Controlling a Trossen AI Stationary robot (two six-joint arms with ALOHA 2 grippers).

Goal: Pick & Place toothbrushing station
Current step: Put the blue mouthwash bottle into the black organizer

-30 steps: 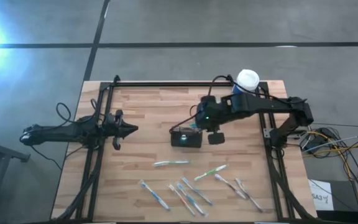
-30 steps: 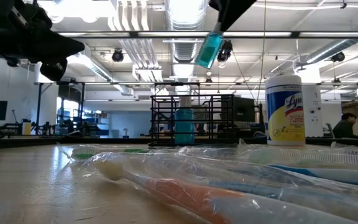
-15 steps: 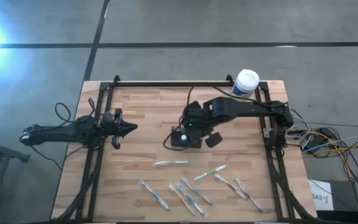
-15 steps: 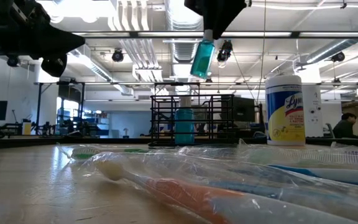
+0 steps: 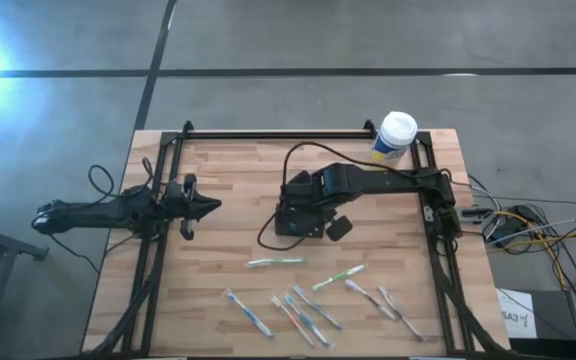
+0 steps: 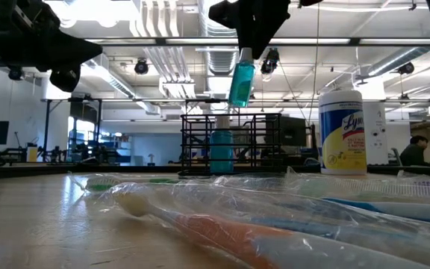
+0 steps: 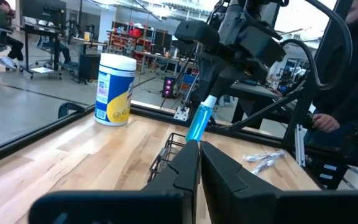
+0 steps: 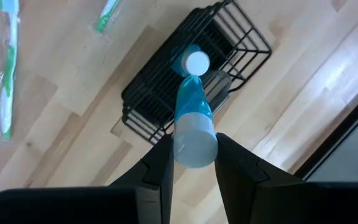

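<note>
1. Caddy: black mesh, mid-counter, one blue tube standing inside
2. Right tool: above caddy, clamped on second blue tube, cap end up
3. Left tool: fingers together, counter's left side, well apart from caddy

caddy holds one bottle; neighbouring compartments free.

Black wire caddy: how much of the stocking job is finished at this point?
Done: one blue white-capped tube already stands inside the black wire caddy. In hand: the right claw, shut on a second blue white-capped tube, holds it above the caddy. Left: lowering that tube in, then probably the wrapped toothbrushes lying on the wooden table. The left claw waits shut at the left.
</note>
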